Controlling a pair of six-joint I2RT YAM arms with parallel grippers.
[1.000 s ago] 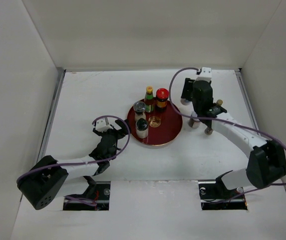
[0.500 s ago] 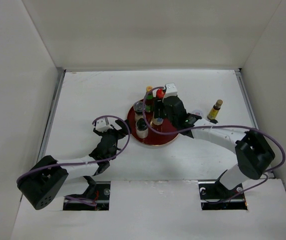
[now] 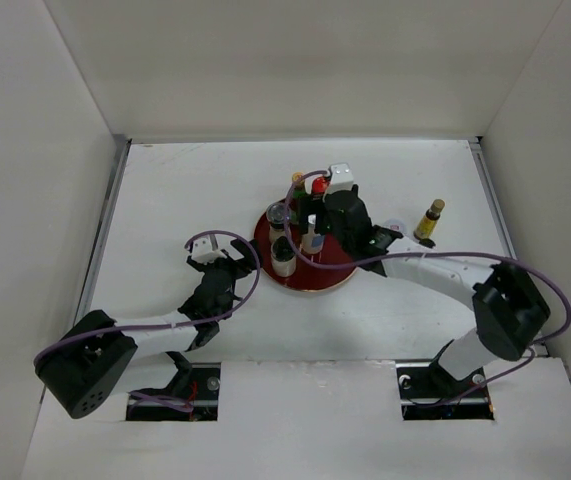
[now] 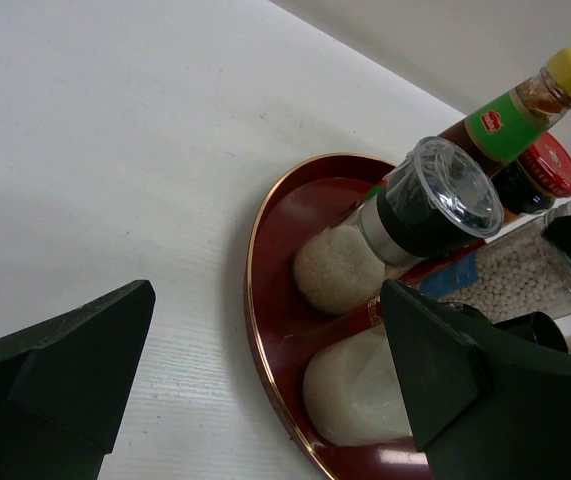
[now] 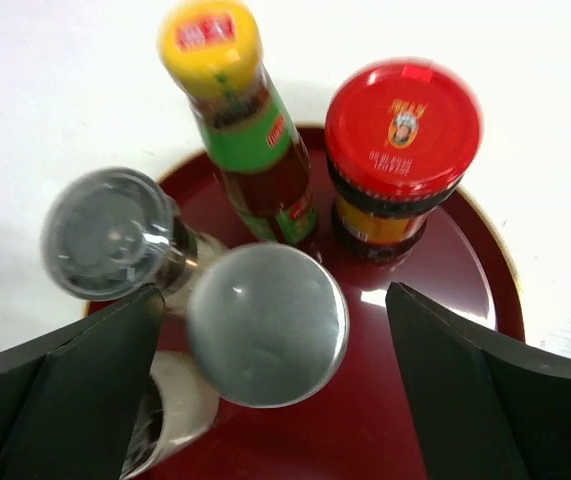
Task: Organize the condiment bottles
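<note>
The round red tray (image 3: 337, 272) carries several condiment bottles: a yellow-capped bottle (image 5: 230, 100), a red-lidded jar (image 5: 402, 140), a clear-topped grinder (image 5: 108, 232), a white shaker (image 5: 170, 410) and a silver-lidded jar (image 5: 267, 325). My right gripper (image 5: 270, 300) hangs open above the tray, with its jaws on either side of the silver-lidded jar and a gap on the right. My left gripper (image 4: 267, 290) is open and empty, low at the tray's left rim (image 4: 255, 300), facing the white shaker (image 4: 360, 390) and the grinder (image 4: 405, 230). Another slim yellow-capped bottle (image 3: 429, 218) stands on the table to the right.
White walls close in the table on the left, back and right. The right forearm (image 3: 435, 268) stretches from the tray to the right side. A purple cable loops over the tray's bottles.
My right gripper swung from the right side of the table to the tray with the silver-lidded jar, and its jaws have now spread apart around it. The left arm stayed put.
</note>
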